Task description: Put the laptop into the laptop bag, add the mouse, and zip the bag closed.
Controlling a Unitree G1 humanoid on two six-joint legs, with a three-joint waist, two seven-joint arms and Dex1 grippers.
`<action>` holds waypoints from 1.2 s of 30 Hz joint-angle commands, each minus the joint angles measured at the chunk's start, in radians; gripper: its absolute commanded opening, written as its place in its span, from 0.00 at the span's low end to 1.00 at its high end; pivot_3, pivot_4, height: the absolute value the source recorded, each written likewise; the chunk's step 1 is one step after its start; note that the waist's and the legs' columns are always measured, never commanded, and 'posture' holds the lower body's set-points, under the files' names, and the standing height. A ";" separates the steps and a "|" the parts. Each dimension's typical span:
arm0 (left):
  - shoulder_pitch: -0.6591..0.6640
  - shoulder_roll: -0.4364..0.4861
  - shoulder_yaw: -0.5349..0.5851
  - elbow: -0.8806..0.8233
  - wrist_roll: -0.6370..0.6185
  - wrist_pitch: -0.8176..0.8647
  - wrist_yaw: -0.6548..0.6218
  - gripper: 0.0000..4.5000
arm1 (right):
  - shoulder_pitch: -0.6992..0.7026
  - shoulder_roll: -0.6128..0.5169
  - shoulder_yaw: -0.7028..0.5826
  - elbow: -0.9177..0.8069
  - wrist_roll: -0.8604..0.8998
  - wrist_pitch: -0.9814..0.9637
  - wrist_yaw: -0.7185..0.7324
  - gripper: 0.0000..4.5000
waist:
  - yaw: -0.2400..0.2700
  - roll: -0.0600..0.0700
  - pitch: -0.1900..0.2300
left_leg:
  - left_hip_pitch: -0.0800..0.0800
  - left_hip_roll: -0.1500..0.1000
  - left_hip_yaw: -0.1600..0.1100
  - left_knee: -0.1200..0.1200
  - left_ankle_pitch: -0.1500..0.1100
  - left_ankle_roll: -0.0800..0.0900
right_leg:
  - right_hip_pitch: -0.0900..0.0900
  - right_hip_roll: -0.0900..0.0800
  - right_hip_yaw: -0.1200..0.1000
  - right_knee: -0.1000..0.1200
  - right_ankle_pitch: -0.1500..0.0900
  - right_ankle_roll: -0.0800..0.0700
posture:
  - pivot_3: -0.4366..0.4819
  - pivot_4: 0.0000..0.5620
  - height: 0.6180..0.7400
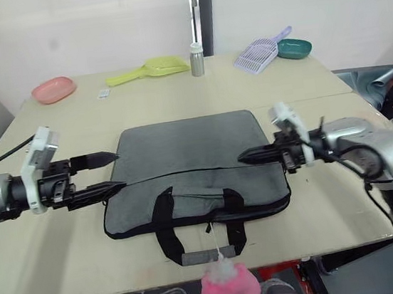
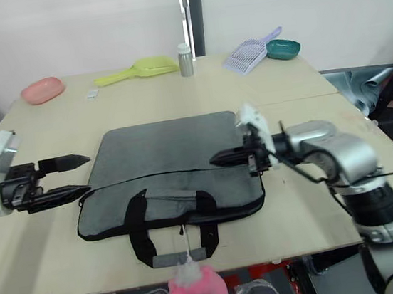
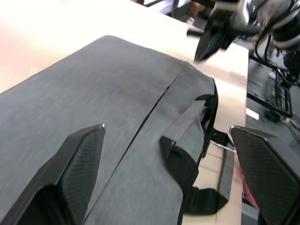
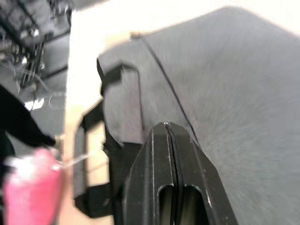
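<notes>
**Bag flat on the table between two grippers**

The bag's (image 1: 192, 172) inside cannot be seen, and the pink plush toy (image 1: 229, 286) at the table's near edge is cut off by the frame.

The left gripper (image 1: 104, 174) hovers at the bag's left edge with its two fingers set apart, one above the other, holding nothing. The bag lies flat on the table (image 1: 176, 96), its long axis running left to right, its black handles (image 1: 199, 218) pointing toward the robot. The right gripper (image 1: 244, 158) sits over the bag's right part, fingers pressed together; whether they pinch anything is unclear.

Along the far edge sit a pink dish (image 1: 54, 89), yellow scoop (image 1: 145, 70), bottle (image 1: 197, 59), purple scoop (image 1: 261, 51) and green bowl (image 1: 294, 48).
</notes>
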 commanded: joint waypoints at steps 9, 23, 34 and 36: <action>-0.329 -0.210 -0.367 0.298 0.264 -0.259 -0.122 0.66 | 0.224 -0.235 -0.587 -0.278 0.493 0.279 -0.205 0.00 | 0.030 0.000 0.002 | 0.004 0.000 0.000 0.017 -0.006 0.000 | 0.003 -0.001 0.005 0.017 -0.005 -0.010 | 0.48 0.27 1.00; -0.546 -0.421 -0.570 0.921 0.610 -0.751 -0.246 0.00 | 0.687 -0.413 -0.786 -0.380 1.157 0.185 -0.692 0.12 | 0.051 0.001 0.003 | 0.003 -0.002 -0.001 0.022 -0.006 0.002 | 0.004 -0.003 0.006 0.018 -0.004 -0.008 | 0.48 0.27 1.00; -0.513 -0.477 -0.585 1.033 0.677 -0.949 -0.274 0.00 | 0.610 -0.493 -0.178 -0.454 1.114 0.021 -0.867 0.96 | 0.056 0.004 -0.002 | 0.004 -0.005 0.000 0.027 -0.007 0.003 | 0.012 -0.010 0.003 0.017 -0.005 -0.002 | 0.48 0.27 1.00; -0.485 -0.459 -0.587 1.024 0.681 -0.968 -0.280 0.00 | 0.516 -0.452 -0.043 -0.423 1.042 0.038 -0.852 0.98 | 0.053 0.004 -0.003 | 0.004 -0.005 0.000 0.027 -0.007 0.003 | 0.012 -0.010 0.003 0.017 -0.005 -0.002 | 0.48 0.27 1.00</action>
